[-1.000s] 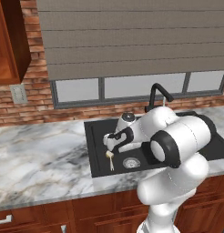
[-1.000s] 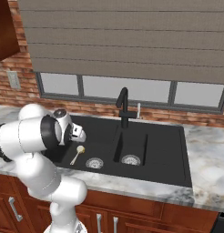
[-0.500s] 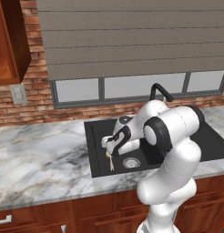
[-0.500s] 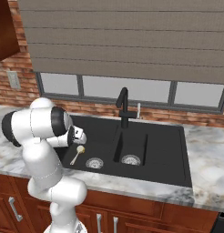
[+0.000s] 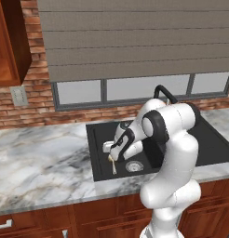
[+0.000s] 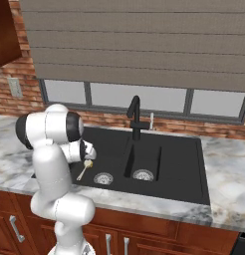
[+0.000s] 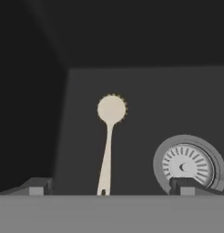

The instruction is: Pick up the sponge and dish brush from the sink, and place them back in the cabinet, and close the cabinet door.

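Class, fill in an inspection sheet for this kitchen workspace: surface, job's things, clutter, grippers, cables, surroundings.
Surface: grey-veined marble counter around a black matte double-basin sink.
Job's things: cream dish brush flat on the basin floor beside a round silver drain; reddish-brown wall cabinet at upper left; sponge: nothing seen.
Clutter: nothing seen.
Grippers: gripper open, fingertips either side of the brush handle.
Cables: nothing seen.
Surroundings: brick wall, slatted blind, black faucet.

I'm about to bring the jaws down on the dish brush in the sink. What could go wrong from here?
The dish brush has a thin handle lying flat on the sink floor, so the open gripper may close over it and scrape the basin instead. The drain sits close beside one finger, which could catch on its rim. The basin wall is near on the other side, leaving little room to correct.
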Robot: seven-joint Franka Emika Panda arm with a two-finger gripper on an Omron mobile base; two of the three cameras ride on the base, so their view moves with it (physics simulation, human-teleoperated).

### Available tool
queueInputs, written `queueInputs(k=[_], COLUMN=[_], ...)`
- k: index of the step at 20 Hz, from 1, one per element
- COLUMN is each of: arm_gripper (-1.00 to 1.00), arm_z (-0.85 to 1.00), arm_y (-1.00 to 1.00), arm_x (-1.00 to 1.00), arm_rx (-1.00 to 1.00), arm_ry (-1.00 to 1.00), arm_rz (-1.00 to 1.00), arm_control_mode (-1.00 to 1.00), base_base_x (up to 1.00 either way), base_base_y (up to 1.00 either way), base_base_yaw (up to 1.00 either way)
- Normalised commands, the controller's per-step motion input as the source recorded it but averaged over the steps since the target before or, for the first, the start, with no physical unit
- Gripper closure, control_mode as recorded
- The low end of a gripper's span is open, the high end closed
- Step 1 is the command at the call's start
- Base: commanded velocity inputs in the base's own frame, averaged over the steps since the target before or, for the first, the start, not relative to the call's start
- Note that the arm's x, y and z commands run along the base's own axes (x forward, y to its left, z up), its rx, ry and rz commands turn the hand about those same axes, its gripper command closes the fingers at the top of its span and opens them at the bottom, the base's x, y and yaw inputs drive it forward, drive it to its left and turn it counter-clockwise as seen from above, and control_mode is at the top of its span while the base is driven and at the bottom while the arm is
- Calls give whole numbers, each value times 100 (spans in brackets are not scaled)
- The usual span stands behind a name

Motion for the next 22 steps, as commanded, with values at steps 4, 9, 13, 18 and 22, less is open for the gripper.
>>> queueInputs(k=[4, 9, 13, 18, 22], arm_gripper=[-100, -100, -100, -100, -100], arm_z=[-29, -29, -26, -26, -26], arm_y=[2, 4, 5, 6, 5], arm_x=[12, 13, 10, 7, 8], arm_rx=[0, 0, 0, 0, 0], arm_ry=[0, 0, 1, 3, 2], arm_rz=[0, 0, 0, 0, 0], arm_control_mode=[-100, -100, -100, -100, -100], base_base_x=[0, 0, 0, 0, 0], base_base_y=[0, 0, 0, 0, 0], base_base_yaw=[0, 0, 0, 0, 0])
